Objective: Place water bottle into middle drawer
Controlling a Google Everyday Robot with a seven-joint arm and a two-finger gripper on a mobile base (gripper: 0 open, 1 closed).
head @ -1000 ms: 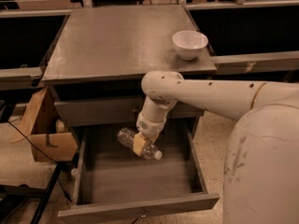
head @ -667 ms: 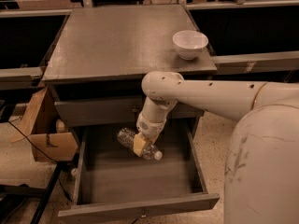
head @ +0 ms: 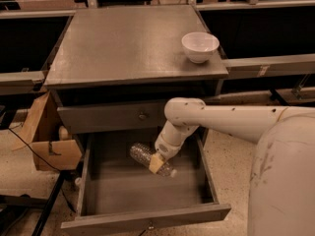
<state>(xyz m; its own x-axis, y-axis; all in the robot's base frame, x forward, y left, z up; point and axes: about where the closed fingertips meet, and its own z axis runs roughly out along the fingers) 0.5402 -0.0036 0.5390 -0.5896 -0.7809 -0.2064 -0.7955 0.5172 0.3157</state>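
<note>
The middle drawer [head: 147,219] is pulled out wide below the cabinet's upper drawer [head: 110,116]. My gripper [head: 157,162] reaches down into it from the right on the white arm. It is shut on the water bottle [head: 145,156], a small clear crinkled bottle that lies tilted, its white cap [head: 173,173] pointing to the lower right. The bottle hangs in the gripper over the drawer's middle, close to the bottom; I cannot tell whether it touches it.
A white bowl [head: 200,46] stands on the cabinet top [head: 123,43] at the right. A cardboard box [head: 51,141] and a cable lie on the floor to the left. My white arm and body fill the right side.
</note>
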